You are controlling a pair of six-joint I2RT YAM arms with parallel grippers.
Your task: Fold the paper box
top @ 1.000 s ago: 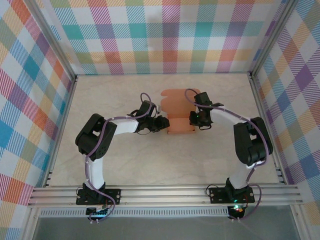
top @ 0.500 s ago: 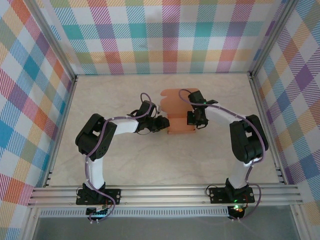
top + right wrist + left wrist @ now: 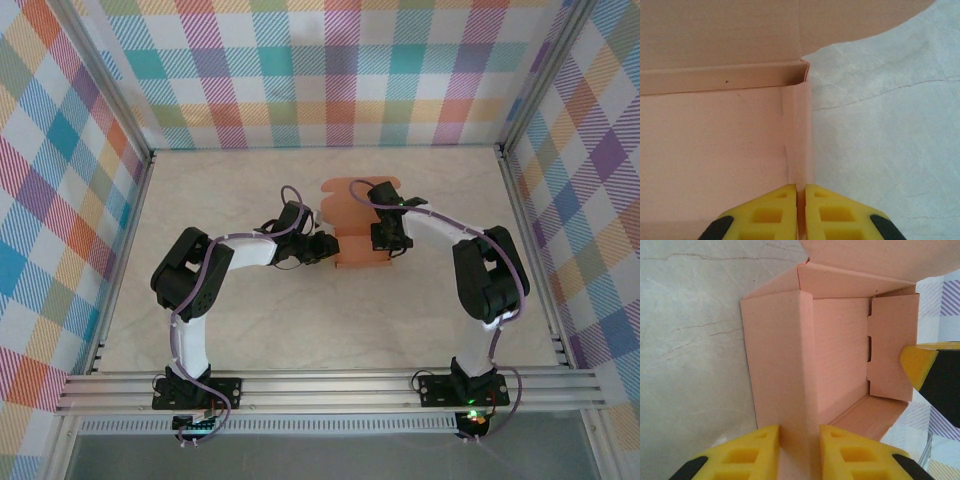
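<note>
Half-raised box (image 3: 352, 250) at centre of bench (image 3: 250, 320); left end effector (image 3: 799, 434) stands part open around one side wall, right end effector (image 3: 801, 190) pinches the opposite wall's thin edge; we'd draw both walls upright together, gently, lest the card buckle at the creases

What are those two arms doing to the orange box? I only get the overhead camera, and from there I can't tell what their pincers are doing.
Observer: The left wrist camera shows the left pincer part open around an upright side wall of the box, with card loose between its yellow tips.
Operator: And the other arm?
Observer: Its wrist camera shows the right pincer shut on the thin wall on the opposite side.
Operator: Is the box closed?
Observer: No. The left wrist camera looks straight into its open inside, and the lid flap is not folded over.
</note>
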